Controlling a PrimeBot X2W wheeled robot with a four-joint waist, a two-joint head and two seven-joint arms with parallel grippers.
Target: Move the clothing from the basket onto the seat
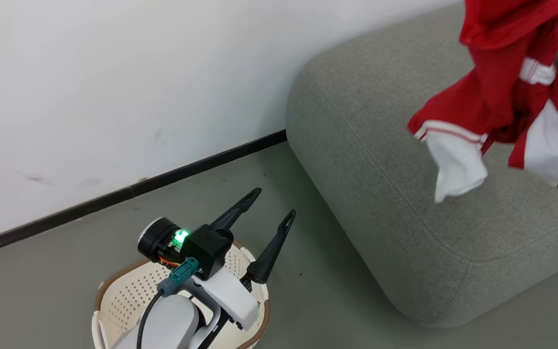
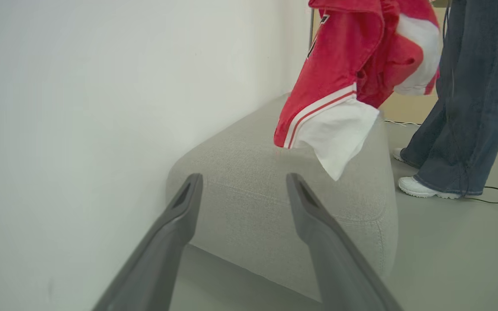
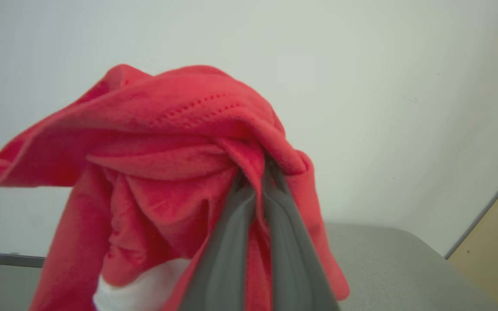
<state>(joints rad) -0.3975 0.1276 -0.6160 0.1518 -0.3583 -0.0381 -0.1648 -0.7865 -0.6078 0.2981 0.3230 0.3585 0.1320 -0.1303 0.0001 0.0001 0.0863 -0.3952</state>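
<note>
The red clothing (image 1: 511, 92) with white panels and a striped cuff hangs in the air above the grey seat (image 1: 380, 160), clear of the cushion. In the right wrist view my right gripper (image 3: 255, 181) is shut on the clothing (image 3: 167, 155), the fabric bunched around its fingertips. My left gripper (image 1: 276, 203) is open and holds nothing, hovering over the cream basket (image 1: 129, 295) at the lower left. The left wrist view looks past its spread fingers (image 2: 314, 216) at the seat (image 2: 249, 181) and the hanging clothing (image 2: 344, 65).
A white wall (image 1: 114, 87) with a dark baseboard (image 1: 162, 179) runs behind the basket and seat. A person's jeans-clad legs (image 2: 461, 108) and white shoes stand on the grey floor beside the seat's far end, with cables near them.
</note>
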